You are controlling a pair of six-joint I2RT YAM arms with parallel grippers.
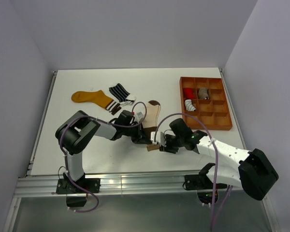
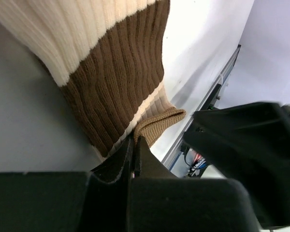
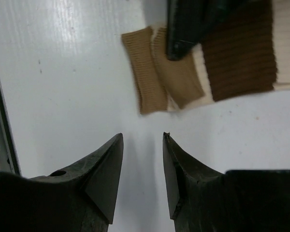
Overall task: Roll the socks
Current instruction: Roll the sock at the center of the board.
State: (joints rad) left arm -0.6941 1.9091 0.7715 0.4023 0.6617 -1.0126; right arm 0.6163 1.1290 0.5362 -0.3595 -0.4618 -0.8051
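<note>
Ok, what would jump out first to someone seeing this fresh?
Both arms meet mid-table over the cream-and-brown sock: left jaws pinched shut on its cuff end, right jaws open just short of it. At far right, an orange compartment tray holds three rolled socks.

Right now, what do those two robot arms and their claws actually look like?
Both arms are white tubes between chunky black joints: the left arm and right arm. Thin purplish cables loop alongside them. Each claw is matte black with two pointed, wedge-shaped fingers: right claw, left claw.
</note>
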